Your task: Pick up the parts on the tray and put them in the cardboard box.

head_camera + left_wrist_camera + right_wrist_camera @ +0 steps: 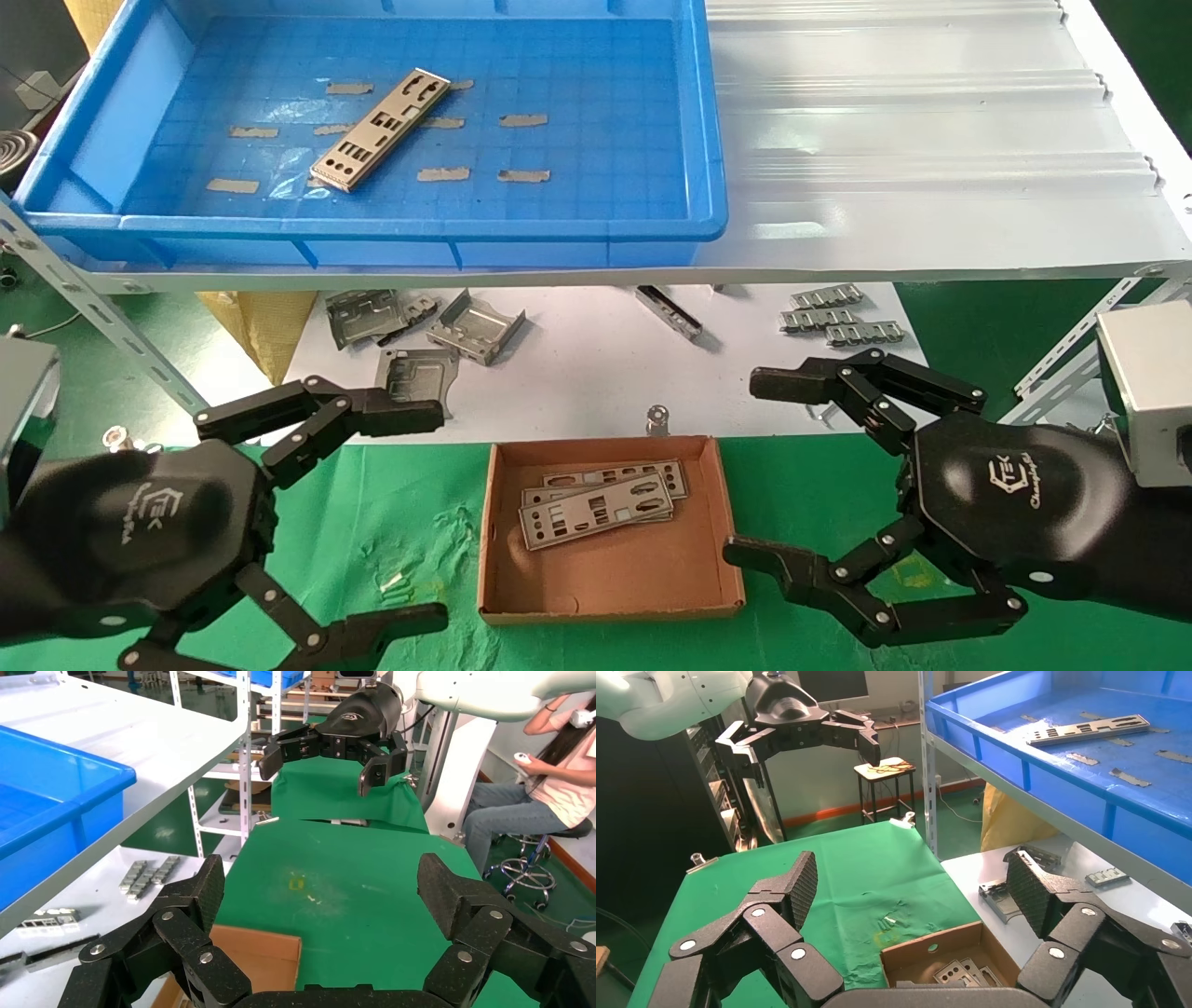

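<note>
Pincers both released, jaws spread wide, nothing between them. Left pincer (414,517) hovers high over the green cloth (391,522), just left of the small shallow brown cardboard box (610,596). Right pincer (754,466) hovers just right of the same box, so the box sits between the two.

Inside the box: a small stack of flat silver punched metal plates (596,508), lying slightly fanned toward the far wall, roughly level with the gap between both pincers. The right wrist view shows the same stack (961,973) in the box's near corner, below that pincer (912,888).

One more long silver punched plate (380,129) lies flat and diagonal on the grid floor of the large bright-blue plastic tray (703,140), well beyond and above the left pincer, on the white shelf (931,140). Tan tape strips (443,174) are stuck to the tray floor around that plate.

On the white table (577,373) under the shelf, beyond both pincers: bent grey metal brackets (475,328), just past the left pincer's upper finger, and small ladder-like silver strips (838,317), just past the right pincer's upper finger. A small metal clip (657,419) sits at the table edge just beyond the box's far wall.
</note>
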